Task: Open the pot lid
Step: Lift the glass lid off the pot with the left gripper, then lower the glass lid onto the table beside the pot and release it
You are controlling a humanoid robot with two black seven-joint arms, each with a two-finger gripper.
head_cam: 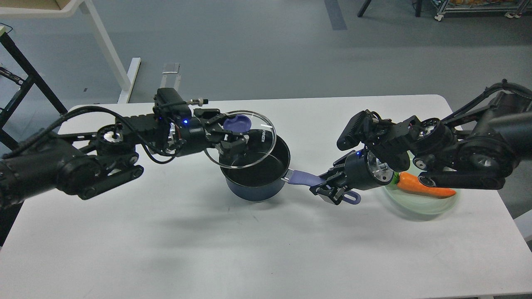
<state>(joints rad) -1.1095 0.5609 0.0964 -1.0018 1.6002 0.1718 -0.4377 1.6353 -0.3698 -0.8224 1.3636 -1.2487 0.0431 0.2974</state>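
The dark navy pot [257, 189] stands in the middle of the white table [166, 249], its black inside showing. Its lavender handle [301, 178] points right. The clear glass lid [257, 143] with a steel rim and purple knob [236, 123] is lifted off the pot and tilted above its left rim. My left gripper [232, 133] is shut on the lid's knob. My right gripper [330, 189] is shut on the pot's handle near its holed end [353, 198].
A pale green plate [424, 203] with an orange carrot [424, 187] lies on the right, under my right arm. White table legs [108, 54] and a dark frame [25, 79] stand behind the far left edge.
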